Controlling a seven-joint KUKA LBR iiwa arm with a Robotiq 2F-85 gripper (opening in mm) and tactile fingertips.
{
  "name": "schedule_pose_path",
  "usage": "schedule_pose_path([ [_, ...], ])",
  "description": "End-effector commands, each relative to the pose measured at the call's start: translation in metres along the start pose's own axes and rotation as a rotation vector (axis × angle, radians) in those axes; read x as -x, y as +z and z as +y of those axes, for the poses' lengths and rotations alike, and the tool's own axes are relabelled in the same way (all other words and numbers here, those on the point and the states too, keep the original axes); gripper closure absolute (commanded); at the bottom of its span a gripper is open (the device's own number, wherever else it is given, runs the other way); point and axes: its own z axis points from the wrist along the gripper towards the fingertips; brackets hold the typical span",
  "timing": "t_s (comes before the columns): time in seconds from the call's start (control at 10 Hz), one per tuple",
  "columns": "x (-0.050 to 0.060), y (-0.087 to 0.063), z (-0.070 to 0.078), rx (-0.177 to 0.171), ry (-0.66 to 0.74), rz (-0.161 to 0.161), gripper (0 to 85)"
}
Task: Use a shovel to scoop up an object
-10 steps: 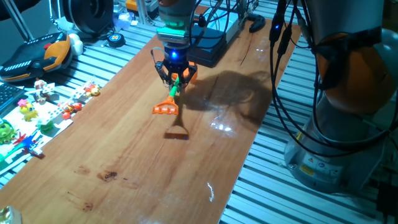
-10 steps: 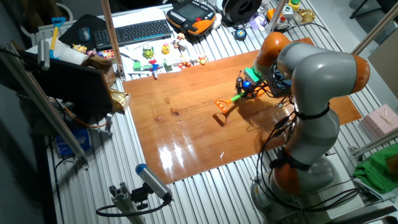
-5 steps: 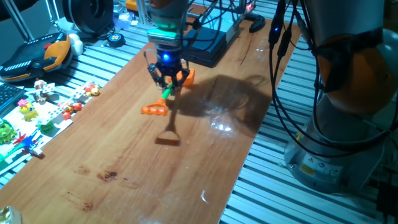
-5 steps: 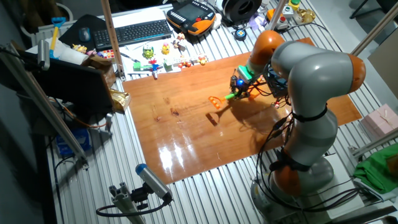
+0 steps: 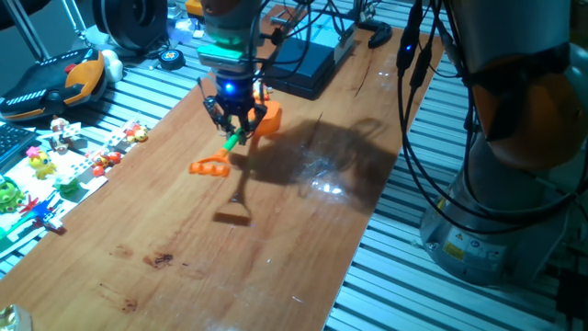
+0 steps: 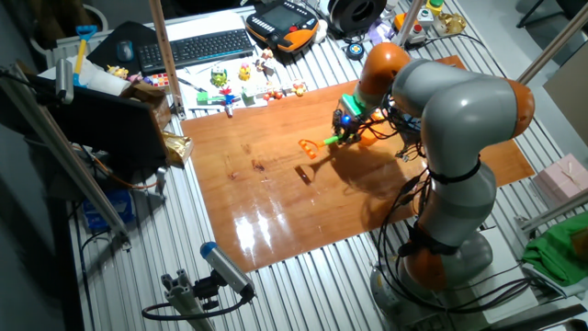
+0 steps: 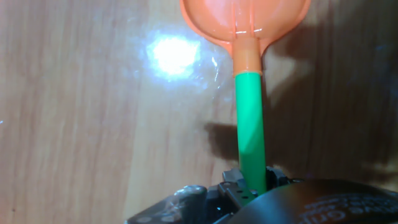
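Keyboard (image 6: 207, 46), toy figures (image 5: 41, 165) beside wooden board (image 5: 184, 267).

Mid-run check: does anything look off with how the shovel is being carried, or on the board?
Nothing looks damaged or spilled. The gripper clamps the shovel by its green shaft, held above the wooden board with its shadow below. The scoop blade looks empty, and all but one of the toy figures sit off the board's edge.
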Motion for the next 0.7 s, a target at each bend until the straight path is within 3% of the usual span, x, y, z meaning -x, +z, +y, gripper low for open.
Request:
schedule_pose_path([
  [0.0, 0.0, 0.0, 0.002, 0.006, 0.0, -0.001, 84.3],
  [0.2, -0.004, 0.003, 0.012, 0.019, 0.008, -0.018, 84.3],
  [0.4, -0.01, 0.006, 0.021, 0.037, 0.017, -0.008, 84.3],
  [0.5, -0.012, 0.009, 0.026, 0.067, 0.052, 0.001, 84.3],
  [0.6, -0.014, 0.011, 0.03, 0.066, 0.066, -0.014, 84.3],
])
